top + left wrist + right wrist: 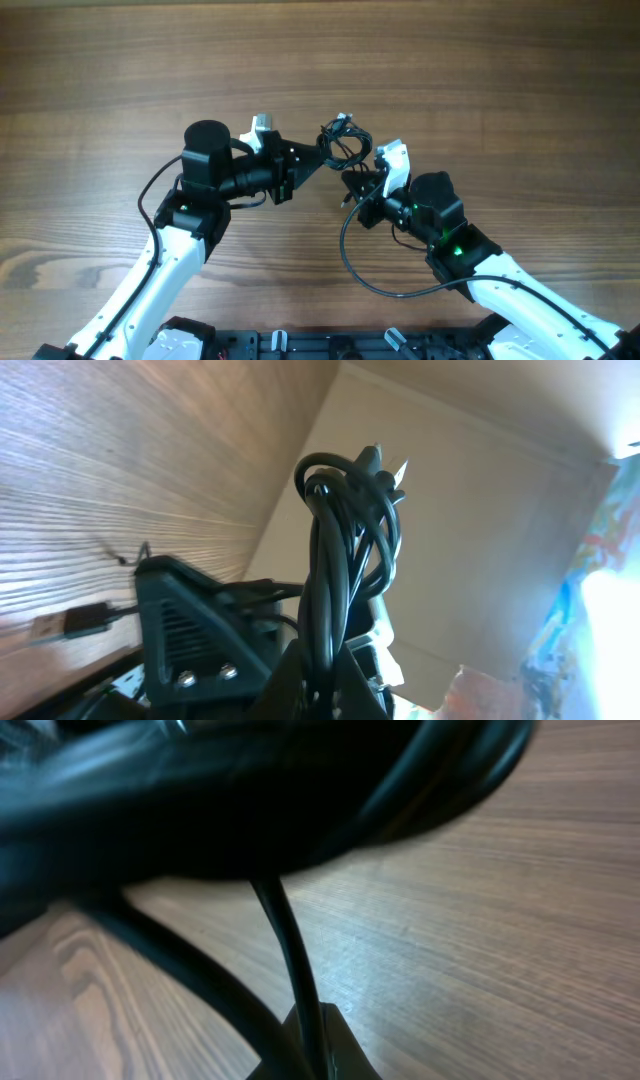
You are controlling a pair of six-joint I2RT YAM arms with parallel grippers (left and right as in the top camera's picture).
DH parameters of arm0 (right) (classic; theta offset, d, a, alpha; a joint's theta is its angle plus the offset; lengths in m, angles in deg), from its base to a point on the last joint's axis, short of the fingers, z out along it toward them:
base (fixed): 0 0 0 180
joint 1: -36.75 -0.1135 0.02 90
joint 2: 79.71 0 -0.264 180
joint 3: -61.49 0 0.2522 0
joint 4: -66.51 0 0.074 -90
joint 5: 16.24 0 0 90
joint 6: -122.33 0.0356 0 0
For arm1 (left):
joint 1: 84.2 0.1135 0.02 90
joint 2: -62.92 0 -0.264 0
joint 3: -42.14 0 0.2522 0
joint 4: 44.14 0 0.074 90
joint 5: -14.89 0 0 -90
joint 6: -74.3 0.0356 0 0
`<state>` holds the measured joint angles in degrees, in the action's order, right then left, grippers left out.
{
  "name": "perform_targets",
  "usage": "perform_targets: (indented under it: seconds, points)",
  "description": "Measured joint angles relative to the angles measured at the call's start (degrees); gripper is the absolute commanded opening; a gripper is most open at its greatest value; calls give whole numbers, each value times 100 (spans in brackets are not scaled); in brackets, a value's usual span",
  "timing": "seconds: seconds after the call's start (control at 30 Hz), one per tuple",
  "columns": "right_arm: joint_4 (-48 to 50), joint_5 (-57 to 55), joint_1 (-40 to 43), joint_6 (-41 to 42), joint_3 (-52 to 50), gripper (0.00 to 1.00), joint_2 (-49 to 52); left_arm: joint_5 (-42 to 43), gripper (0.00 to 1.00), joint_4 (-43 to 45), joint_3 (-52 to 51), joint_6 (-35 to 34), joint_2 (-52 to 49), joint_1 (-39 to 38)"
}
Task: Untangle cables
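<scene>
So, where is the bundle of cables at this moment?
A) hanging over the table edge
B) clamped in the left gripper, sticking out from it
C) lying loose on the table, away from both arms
B: in the left wrist view the cables come straight out of the shut left gripper.

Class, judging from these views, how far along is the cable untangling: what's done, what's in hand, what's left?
Done: nothing separated yet; the cables are one tangled bundle. In hand: the left gripper clamps the bundle, and the right gripper pinches one cord. Left: pulling each one free.
</scene>
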<state>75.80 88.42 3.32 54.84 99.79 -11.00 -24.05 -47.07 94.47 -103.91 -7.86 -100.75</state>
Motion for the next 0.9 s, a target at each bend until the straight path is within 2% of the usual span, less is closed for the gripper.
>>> perform_targets:
  seconds: [0.13, 0.3, 0.5, 0.6, 0.67, 0.73, 0.8, 0.9]
  points:
    - [188, -76, 24, 127, -46, 4, 11, -61, 4, -485, 13, 275, 2, -92]
    - [284, 79, 39, 197, -66, 4, 17, -243, 4, -505, 13, 555, 2, -205]
    - [535, 616, 66, 234, -85, 4, 48, -654, 4, -485, 13, 1322, 11, -579]
    - [575, 647, 70, 227, -85, 12, 48, -754, 4, -603, 17, 1749, 20, -662]
    - [409, 723, 68, 166, -85, 35, 48, -778, 4, -717, 17, 2000, 20, -627]
    - [199, 839, 57, 138, -83, 71, 46, -776, 4, -739, 17, 2199, 20, -431]
    - [-37, 920, 57, 216, -79, 100, 46, -765, 4, -750, 17, 2284, 20, -79]
    - [-439, 1043, 74, 387, -79, 100, 24, -815, 4, -767, 17, 2719, 20, 485]
